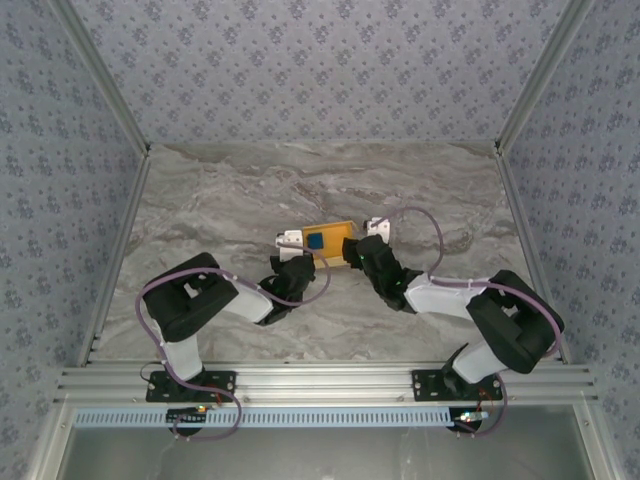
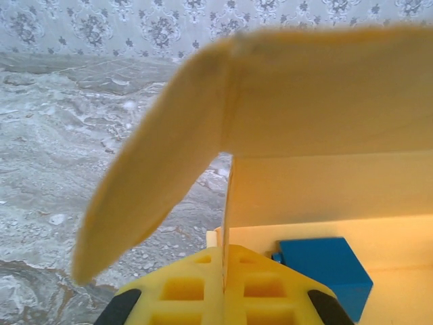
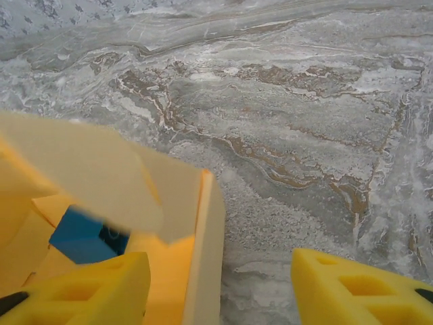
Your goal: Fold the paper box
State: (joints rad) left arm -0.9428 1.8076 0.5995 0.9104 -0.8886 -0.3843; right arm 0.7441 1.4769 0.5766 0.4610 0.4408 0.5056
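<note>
The paper box is yellow-orange cardboard, partly folded, lying mid-table with a small blue object inside it. My left gripper is at the box's near left side. In the left wrist view, the left gripper is shut on a thin upright wall of the box. A loose flap curls to the left and the blue object sits to the right. My right gripper is at the box's right end. It stands open, with the box's end wall between its fingers and touching neither.
The marble-patterned table has bare surface behind and to both sides of the box. Patterned walls and metal frame posts close it in. A metal rail runs along the near edge by the arm bases.
</note>
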